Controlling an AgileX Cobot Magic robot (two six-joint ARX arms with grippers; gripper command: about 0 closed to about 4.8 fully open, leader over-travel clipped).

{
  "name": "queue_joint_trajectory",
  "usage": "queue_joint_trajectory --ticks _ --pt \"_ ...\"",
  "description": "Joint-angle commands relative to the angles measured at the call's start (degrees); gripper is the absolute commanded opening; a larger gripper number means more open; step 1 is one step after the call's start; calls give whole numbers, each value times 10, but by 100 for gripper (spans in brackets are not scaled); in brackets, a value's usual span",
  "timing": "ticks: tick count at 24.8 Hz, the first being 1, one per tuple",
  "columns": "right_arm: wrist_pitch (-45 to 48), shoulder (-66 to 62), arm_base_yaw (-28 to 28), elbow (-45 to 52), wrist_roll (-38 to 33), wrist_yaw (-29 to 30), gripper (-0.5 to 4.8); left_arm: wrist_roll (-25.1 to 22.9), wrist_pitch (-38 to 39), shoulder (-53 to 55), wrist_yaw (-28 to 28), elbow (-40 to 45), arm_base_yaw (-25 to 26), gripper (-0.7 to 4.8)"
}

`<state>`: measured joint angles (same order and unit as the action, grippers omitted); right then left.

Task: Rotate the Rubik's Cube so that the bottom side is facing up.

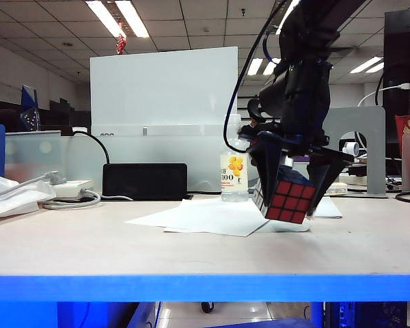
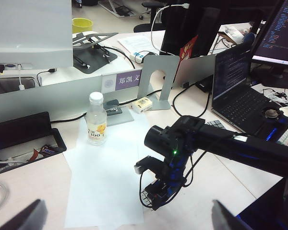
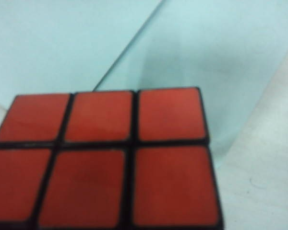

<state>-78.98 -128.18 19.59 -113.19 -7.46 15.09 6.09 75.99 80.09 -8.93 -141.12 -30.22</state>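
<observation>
Two hands: we see our right hand (image 1: pixel 291 199) gripping the tilted cube (image 1: pixel 285 199) over paper (image 1: pixel 205 217), our left hand (image 2: pixel 127 218) spread open, well apart.

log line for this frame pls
right gripper: shut on Rubik's Cube, tilted, red face to camera, over paper | left gripper: open, empty, raised

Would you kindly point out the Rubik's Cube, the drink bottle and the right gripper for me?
Rubik's Cube (image 1: pixel 290 200), exterior view: middle of its red face.
Drink bottle (image 2: pixel 96 125), left wrist view: its yellow label.
Right gripper (image 1: pixel 292 205), exterior view: midway between the fingertips, closed on the cube.
</observation>
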Motion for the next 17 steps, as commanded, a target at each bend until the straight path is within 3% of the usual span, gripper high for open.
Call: queue_joint_trajectory --ticks 1,14,17 --pt "-2 -7 2 -3 -1 0 288 1 4 -8 -1 -1 0 465" --pt "-1 -37 2 -3 0 -2 289 -1 28 -16 27 -1 0 465" --pt "0 -39 2 -3 0 -19 355 -1 33 -16 27 -1 0 465"
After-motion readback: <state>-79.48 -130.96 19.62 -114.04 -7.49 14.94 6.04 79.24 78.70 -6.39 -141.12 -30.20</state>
